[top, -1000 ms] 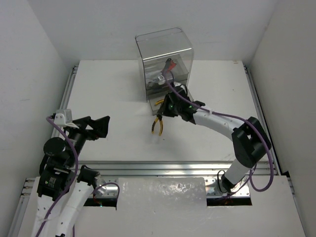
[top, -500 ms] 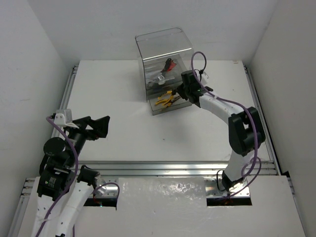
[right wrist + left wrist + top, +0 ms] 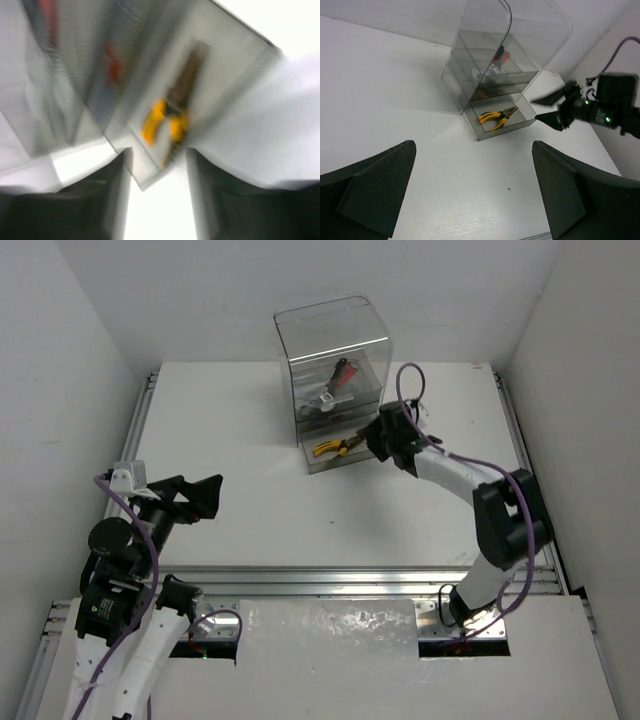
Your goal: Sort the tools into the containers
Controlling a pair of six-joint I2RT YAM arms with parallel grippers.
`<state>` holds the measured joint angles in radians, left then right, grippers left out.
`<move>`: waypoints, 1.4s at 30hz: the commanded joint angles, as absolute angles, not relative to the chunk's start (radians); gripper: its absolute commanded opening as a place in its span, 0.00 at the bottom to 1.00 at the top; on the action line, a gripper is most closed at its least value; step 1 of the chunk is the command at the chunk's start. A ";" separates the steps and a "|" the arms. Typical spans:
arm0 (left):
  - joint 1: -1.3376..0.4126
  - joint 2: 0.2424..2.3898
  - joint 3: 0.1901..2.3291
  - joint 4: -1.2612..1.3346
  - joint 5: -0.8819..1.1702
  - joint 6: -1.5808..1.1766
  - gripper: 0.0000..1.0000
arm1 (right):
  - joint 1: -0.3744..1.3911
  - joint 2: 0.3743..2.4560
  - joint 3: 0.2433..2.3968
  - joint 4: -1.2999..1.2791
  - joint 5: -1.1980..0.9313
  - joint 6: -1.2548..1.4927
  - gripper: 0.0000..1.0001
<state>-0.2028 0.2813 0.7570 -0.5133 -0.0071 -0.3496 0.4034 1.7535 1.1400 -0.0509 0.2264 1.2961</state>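
Note:
The containers (image 3: 335, 350) stand at the back of the table as a clear smoky stack of trays. One pair of yellow-handled pliers (image 3: 335, 447) lies in the bottom tray (image 3: 497, 117); the right wrist view shows it blurred (image 3: 167, 122). Red-handled tools (image 3: 343, 370) and a silver wrench (image 3: 325, 400) rest in an upper tray. My right gripper (image 3: 368, 440) hovers just right of the bottom tray's open end, open and holding nothing (image 3: 545, 107) (image 3: 155, 160). Far from the trays, at the table's left, my left gripper (image 3: 200, 495) is open and empty (image 3: 472, 150).
The white table (image 3: 250, 420) is bounded by metal rails at its left, right and near edges. White walls enclose it on three sides. The right arm's purple cable (image 3: 405, 380) loops up beside the containers.
My right gripper carried the yellow pliers from the table into the bottom tray, then opened and drew back slightly, leaving them there. The left arm has not moved.

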 commanded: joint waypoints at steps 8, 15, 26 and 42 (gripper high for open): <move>-0.210 0.291 0.758 -0.476 -0.005 -0.354 1.00 | 0.390 1.678 0.742 0.471 0.016 1.172 0.00; -0.212 0.291 0.758 -0.477 -0.008 -0.356 1.00 | 0.348 1.874 0.788 0.705 -0.054 1.262 0.00; -0.210 0.310 0.758 -0.474 -0.005 -0.353 1.00 | 0.345 2.156 1.089 0.802 -0.196 1.354 0.00; -0.210 0.327 0.758 -0.474 -0.005 -0.353 1.00 | 0.373 2.384 1.384 0.788 -0.224 1.479 0.00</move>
<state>-0.2028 0.3161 0.7570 -0.5129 -0.0071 -0.3496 0.3687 2.3894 1.3331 0.7029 -0.2260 1.4475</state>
